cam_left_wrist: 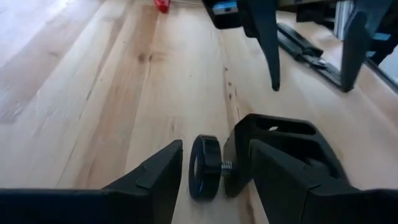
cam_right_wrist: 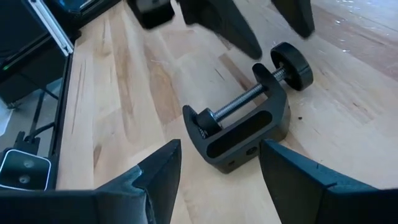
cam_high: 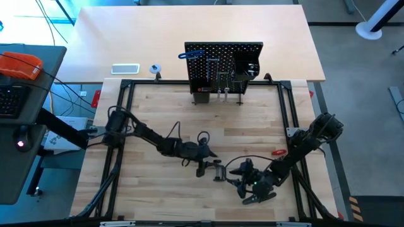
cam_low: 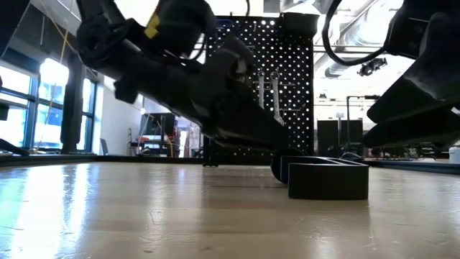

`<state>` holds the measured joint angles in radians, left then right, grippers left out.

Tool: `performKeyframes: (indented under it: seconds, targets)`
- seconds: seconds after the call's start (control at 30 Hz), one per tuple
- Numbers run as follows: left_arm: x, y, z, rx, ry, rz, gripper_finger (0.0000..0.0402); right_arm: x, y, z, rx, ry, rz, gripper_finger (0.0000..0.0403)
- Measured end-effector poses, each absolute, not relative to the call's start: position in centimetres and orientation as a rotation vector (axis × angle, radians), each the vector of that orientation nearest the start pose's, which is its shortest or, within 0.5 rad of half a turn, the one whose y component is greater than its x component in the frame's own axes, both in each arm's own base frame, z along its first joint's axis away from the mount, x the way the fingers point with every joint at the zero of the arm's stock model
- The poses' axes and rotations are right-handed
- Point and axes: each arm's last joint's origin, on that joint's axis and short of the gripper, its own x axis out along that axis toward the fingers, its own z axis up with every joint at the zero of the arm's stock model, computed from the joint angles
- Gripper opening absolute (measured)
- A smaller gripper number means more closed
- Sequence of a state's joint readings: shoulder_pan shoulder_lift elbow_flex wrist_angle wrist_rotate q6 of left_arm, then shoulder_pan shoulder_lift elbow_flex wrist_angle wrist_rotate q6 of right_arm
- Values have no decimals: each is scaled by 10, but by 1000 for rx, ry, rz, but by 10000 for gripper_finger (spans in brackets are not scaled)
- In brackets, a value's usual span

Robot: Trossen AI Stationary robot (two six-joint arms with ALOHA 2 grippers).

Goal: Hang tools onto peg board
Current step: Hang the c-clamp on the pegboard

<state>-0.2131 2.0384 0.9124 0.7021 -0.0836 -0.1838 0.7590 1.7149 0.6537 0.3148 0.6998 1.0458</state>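
Near the front edge of the table, a little right of its middle, you have one black clamp lying flat on the wood, its screw knob at one end and its C-shaped body at the other. The grippers sit on either side of it. Your left gripper comes in from the left side, fingers spread, with the knob and screw just ahead of the gap between them and one finger close beside the clamp's body; nothing is pinched. Your right gripper comes in from the right side, fingers spread wide, the clamp lying just beyond its tips and untouched.

At the back edge stands one black peg board, upright. You can count two silver wrenches hanging on it in the low view, one blue-handled tool hooked at its upper left corner, and one black bin on its right side; other hanging pieces are too small to tell apart. One small red item lies near the right edge, close to the right arm.
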Motion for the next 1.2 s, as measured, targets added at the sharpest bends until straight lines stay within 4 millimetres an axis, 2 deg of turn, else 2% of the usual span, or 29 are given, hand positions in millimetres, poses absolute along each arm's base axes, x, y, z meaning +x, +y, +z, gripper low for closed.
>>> performKeyframes:
  seconds: [0.3, 0.47, 0.63, 0.83, 1.2]
  targets:
    - [406, -78, 90, -128, 433, -66, 178, 227, 190, 119, 542, 514, -228, 210]
    - [408, -74, 85, -147, 442, -56, 169, 227, 190, 119, 543, 517, -225, 210]
    - [408, -74, 84, -139, 446, -65, 125, 227, 190, 119, 533, 518, -223, 210]
    - [408, -73, 83, -109, 456, -93, 26, 227, 190, 119, 532, 518, -222, 210]
    - [407, -74, 85, -88, 452, -100, 25, 223, 197, 121, 468, 510, -184, 210]
